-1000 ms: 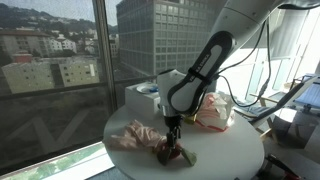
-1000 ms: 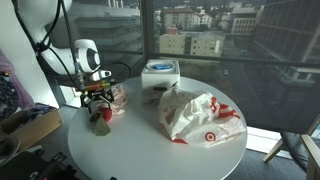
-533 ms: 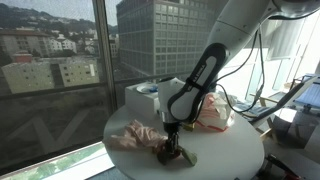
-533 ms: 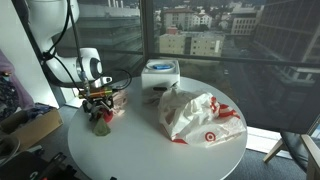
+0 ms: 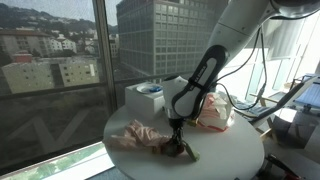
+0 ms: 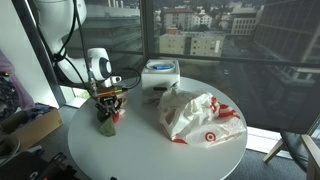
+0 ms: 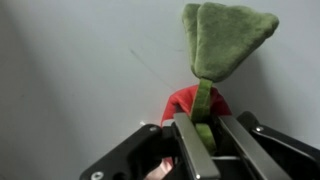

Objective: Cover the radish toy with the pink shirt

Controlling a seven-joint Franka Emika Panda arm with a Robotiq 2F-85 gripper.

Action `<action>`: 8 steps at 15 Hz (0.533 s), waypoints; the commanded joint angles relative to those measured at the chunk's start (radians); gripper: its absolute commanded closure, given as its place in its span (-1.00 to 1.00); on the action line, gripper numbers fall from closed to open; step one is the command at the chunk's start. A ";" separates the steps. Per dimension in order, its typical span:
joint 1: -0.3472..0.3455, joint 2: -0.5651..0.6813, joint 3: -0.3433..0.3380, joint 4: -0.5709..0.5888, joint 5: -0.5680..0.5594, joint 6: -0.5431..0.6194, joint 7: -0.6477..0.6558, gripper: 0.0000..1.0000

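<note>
The radish toy [image 7: 203, 95] has a red body and a green leafy top [image 7: 228, 38]. It lies on the round white table near its edge in both exterior views [image 5: 183, 151] [image 6: 108, 125]. My gripper [image 7: 203, 122] points straight down over it, its two fingers closing on the green stalk from both sides. The gripper stands over the toy in both exterior views [image 5: 175, 138] [image 6: 108, 106]. The pink shirt [image 5: 135, 135] lies crumpled on the table right beside the toy. Only a pale pink scrap [image 7: 160, 168] of it shows in the wrist view.
A white plastic bag with red logos [image 6: 195, 115] [image 5: 212, 112] lies on the table's right side. A white box with a blue top [image 6: 160, 72] [image 5: 148, 95] stands by the window glass. The table edge [image 6: 150, 165] is near the toy. Cables hang behind the arm.
The jaws stood wide over the toy and are closing in on its green stalk. The arm has moved down and sideways.
</note>
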 commanded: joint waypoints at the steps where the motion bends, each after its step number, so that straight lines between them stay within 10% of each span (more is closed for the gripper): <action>1: 0.012 -0.004 -0.077 0.012 -0.053 -0.016 0.037 0.92; 8: -0.007 -0.054 -0.154 -0.042 -0.057 -0.039 0.096 0.93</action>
